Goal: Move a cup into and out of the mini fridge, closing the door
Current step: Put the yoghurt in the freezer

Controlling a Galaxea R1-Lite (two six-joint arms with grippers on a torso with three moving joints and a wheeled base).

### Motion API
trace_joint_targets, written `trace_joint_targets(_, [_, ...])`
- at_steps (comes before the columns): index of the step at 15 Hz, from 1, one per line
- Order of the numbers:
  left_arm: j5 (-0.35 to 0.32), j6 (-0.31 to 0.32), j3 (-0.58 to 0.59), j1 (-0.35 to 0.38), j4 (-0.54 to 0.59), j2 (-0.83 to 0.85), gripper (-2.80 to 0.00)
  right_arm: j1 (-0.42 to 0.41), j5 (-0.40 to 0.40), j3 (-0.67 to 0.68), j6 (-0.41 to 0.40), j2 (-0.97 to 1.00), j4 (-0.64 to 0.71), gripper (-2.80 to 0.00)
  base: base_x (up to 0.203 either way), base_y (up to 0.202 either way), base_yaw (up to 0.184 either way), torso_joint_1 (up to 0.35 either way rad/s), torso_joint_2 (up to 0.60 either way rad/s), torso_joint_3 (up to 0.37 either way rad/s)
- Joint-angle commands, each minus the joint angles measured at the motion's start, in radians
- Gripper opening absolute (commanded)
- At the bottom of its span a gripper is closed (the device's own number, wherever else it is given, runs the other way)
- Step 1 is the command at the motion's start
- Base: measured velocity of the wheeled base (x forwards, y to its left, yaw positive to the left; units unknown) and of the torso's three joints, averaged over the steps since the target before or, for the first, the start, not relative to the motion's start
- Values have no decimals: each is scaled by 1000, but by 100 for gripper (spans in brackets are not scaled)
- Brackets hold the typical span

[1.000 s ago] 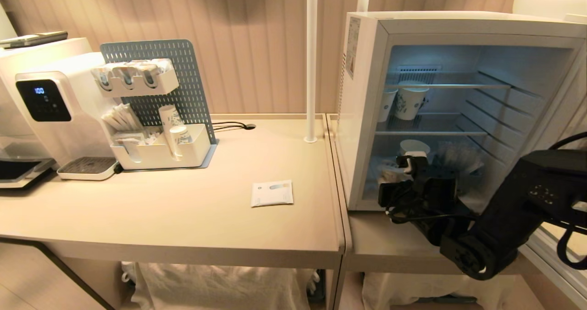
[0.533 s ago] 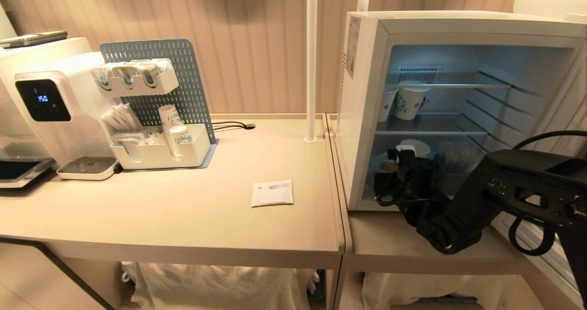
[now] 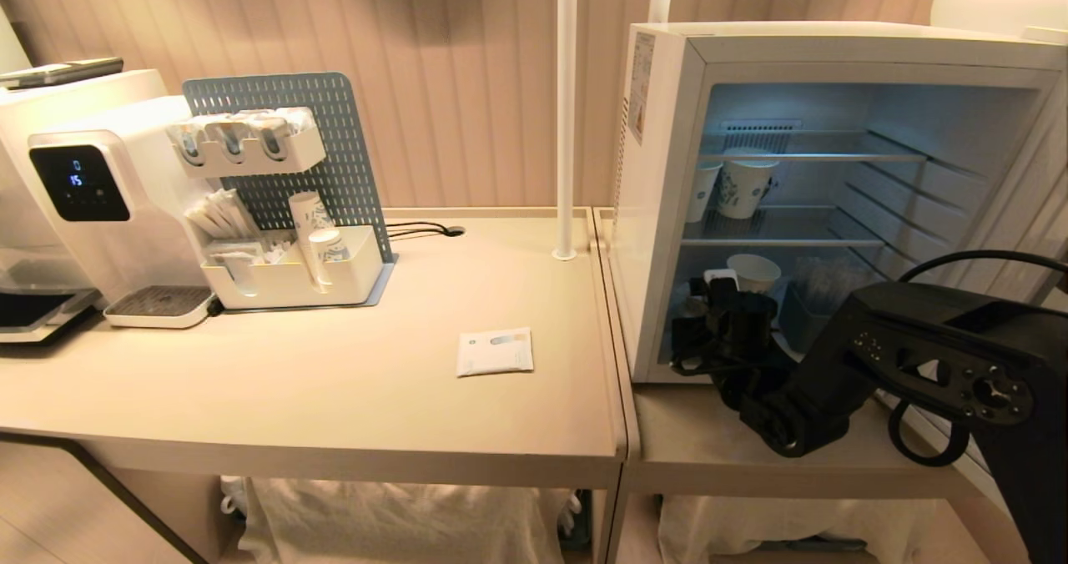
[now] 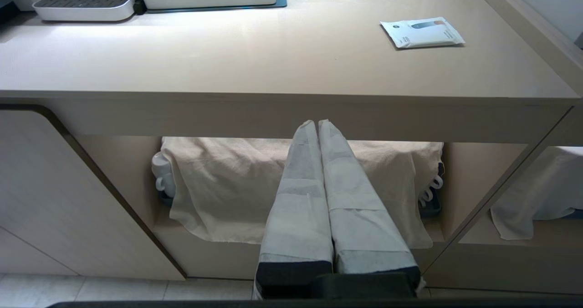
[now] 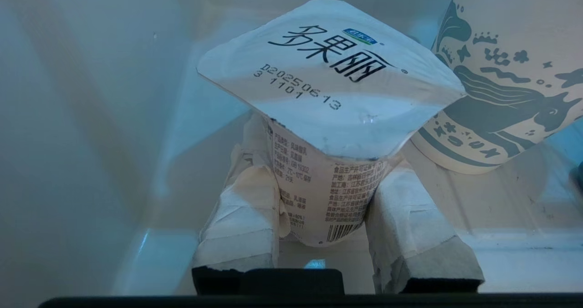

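Fingers of my right gripper [image 5: 325, 235] are clamped on the lower body of the cup [image 5: 328, 116], one taped pad on each side, jaws only part-way closed because the tub fills the gap. The sealed foil rim flares out above the pads and the tub stands roughly upright in the grip. Compared with a second ago, my right arm has reached deeper: in the head view the gripper [image 3: 719, 314] was at the mouth of the mini fridge [image 3: 659, 214] and now sits further inside the bottom compartment, toward its left wall. I judge that the carrying-in half is nearly done and that the set-down comes next, though I cannot tell whether the cup's base already touches the fridge floor.

Just beside the cup, on its far right side, stands a printed paper cup [image 5: 505, 84]; the foil rim comes very close to it, perhaps touching, so that is what I would most likely knock when I let go and pull back. The left inner wall is close on the other side. Further back, two more paper cups [image 3: 743, 184] stand on the middle wire shelf. The fridge front stands open, and the door itself I cannot make out, so closing it is not yet done.

My left gripper [image 4: 317, 162] hangs parked below the counter [image 4: 227, 62], pads pressed together on nothing. On that counter lie a white packet [image 3: 495, 351] and, further off, the coffee machine [image 3: 92, 197].
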Motion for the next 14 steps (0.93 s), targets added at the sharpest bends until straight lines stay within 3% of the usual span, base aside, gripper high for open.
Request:
trace_joint_targets(1, [-1,-1,0,0,0,0,-280,-3,-1,4,3,-9,5,-280,0,0,0,0,0,0])
trace_joint_targets(8, [1,3,0,0,0,0,-280,1,2,125,30,-127,14,-280,0,0,0,0,0,0])
trace_joint_targets(9, [1,3,0,0,2,0,-280,1,1,123,25,-113,17,0,0,0,0,0,0,0])
trace_joint_targets(14, [1,3,0,0,2,0,-280,2,2,73,26,-53,22,0,0,0,0,0,0,0])
